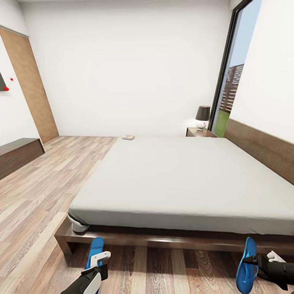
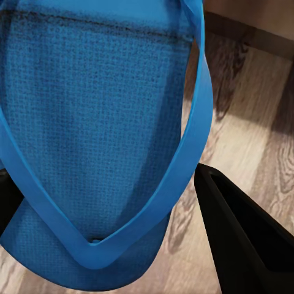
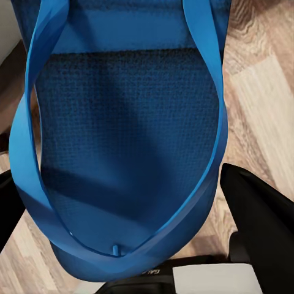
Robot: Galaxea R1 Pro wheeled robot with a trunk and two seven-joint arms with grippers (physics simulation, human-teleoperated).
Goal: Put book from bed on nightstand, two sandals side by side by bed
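The bed [image 1: 179, 179] has a grey mattress on a dark wooden frame. The book [image 1: 128, 137] lies at its far left corner. Beyond the bed's far edge stands a nightstand [image 1: 199, 132]. My left gripper [image 1: 99, 261] holds one blue sandal [image 1: 96, 247] low over the floor by the bed's near left corner. In the left wrist view that sandal [image 2: 92, 122] sits between the black fingers [image 2: 245, 233]. My right gripper [image 1: 258, 261] is shut on the other sandal [image 1: 246, 265], which stands on edge near the bed's near right end. That sandal [image 3: 122, 141] spans the right fingers [image 3: 260, 226].
A dark-shaded lamp [image 1: 202, 116] stands on the nightstand. A tall window [image 1: 234, 81] is at the right wall. A low dark dresser [image 1: 16, 155] and a wooden door panel [image 1: 30, 85] line the left wall. Wood-plank floor [image 1: 53, 188] stretches left of the bed.
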